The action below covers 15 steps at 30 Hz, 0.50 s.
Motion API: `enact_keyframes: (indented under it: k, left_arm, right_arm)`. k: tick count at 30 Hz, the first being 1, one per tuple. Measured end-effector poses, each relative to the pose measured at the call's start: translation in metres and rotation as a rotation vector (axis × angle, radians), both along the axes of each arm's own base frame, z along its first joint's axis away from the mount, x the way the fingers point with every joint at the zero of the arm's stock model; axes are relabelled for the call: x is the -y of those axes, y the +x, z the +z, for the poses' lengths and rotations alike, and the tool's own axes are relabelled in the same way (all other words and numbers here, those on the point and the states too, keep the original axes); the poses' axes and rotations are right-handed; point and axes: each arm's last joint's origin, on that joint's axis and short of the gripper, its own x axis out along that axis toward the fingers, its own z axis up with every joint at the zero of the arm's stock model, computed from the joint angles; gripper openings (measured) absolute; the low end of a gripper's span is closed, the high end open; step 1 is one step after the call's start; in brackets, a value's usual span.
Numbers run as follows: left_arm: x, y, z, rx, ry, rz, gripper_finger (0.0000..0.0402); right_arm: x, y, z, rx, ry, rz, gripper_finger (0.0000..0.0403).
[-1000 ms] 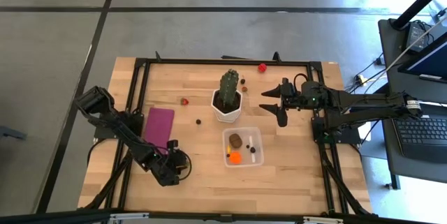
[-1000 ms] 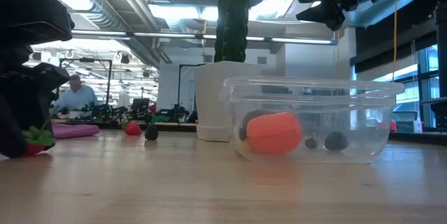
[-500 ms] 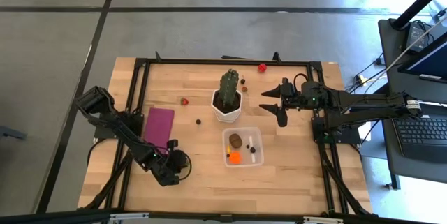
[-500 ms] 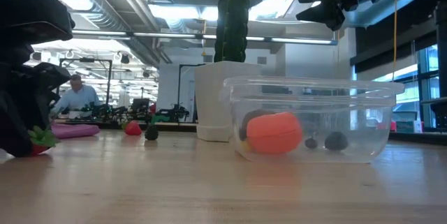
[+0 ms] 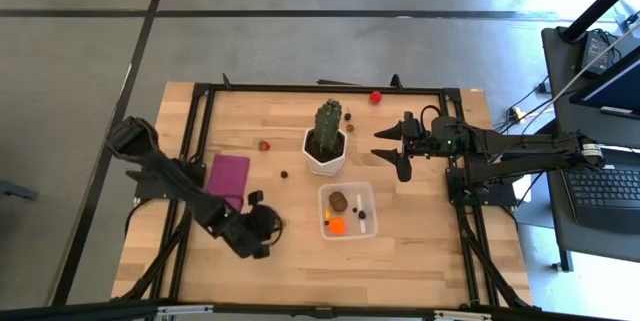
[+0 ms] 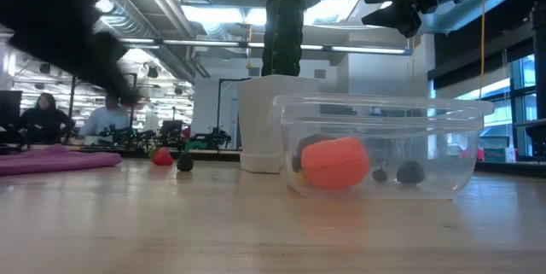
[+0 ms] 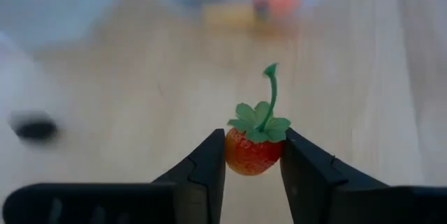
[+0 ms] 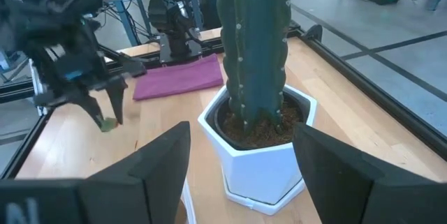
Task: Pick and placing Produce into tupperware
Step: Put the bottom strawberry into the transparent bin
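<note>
My left gripper (image 5: 268, 229) hovers over the near-left part of the table, left of the tupperware (image 5: 371, 207), and is shut on a tiny red toy strawberry (image 7: 253, 155) with a green stem. The clear tupperware (image 6: 444, 150) rests on its base and holds an orange piece (image 5: 337, 225), a brown piece (image 5: 340, 201) and a dark piece (image 5: 361, 215). More produce lies loose on the table: a red piece (image 5: 264, 145), a dark piece (image 5: 284, 173) and a red piece (image 5: 375, 97) at the far edge. My right gripper (image 5: 390, 146) waits open in the air, right of the cactus pot. My left gripper pinches the strawberry's red body (image 7: 241, 160) between the ends of its two fingers (image 7: 209, 161), one on each side. The fingers slant downward, pointing toward the tupperware. The berry sits upright with its green stem (image 7: 270, 95) up, lifted clear of the table.
A green cactus (image 5: 328, 123) in a white pot (image 5: 326, 159) stands just beyond the tupperware. A flat magenta rectangle (image 5: 227, 181) lies left of my left gripper. Black frame rails (image 5: 320, 89) run around the table's edges. People show in the room behind.
My left gripper has risen off the table with the strawberry and gone a little toward the tupperware. The berry, which lay on the wood at the near left, now hangs clear of it. My right arm has kept still.
</note>
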Motion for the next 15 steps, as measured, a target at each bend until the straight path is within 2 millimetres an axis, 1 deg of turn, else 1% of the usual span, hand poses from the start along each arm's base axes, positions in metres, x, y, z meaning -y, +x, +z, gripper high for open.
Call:
enact_keyframes:
  k: [3,5,8,10,12,15]
  left_arm:
    - [-0.009,0.017,0.029,0.073,0.023,-0.01,0.0112]
    - [-0.016,0.029,0.048,0.098,0.041,-0.046,0.0117]
    - [-0.03,0.049,0.071,0.114,0.053,-0.121,0.0114]
    - [-0.04,0.065,0.085,0.129,0.03,-0.16,0.0108]
    - [-0.051,0.08,0.093,0.136,-0.005,-0.181,0.0105]
    - [-0.065,0.1,0.097,0.129,-0.016,-0.196,0.0109]
  right_arm:
    - [0.0,0.0,0.0,0.0,0.0,0.0,0.0253]
    - [0.0,0.0,0.0,0.001,0.0,0.0,0.0253]
    - [0.0,0.0,0.0,0.001,-0.001,0.001,0.0253]
    - [0.0,0.0,0.0,0.001,0.0,0.0,0.0253]
    - [0.0,0.0,0.0,0.001,0.0,0.0,0.0253]
    - [0.0,0.0,0.0,0.0,0.0,0.0,0.0253]
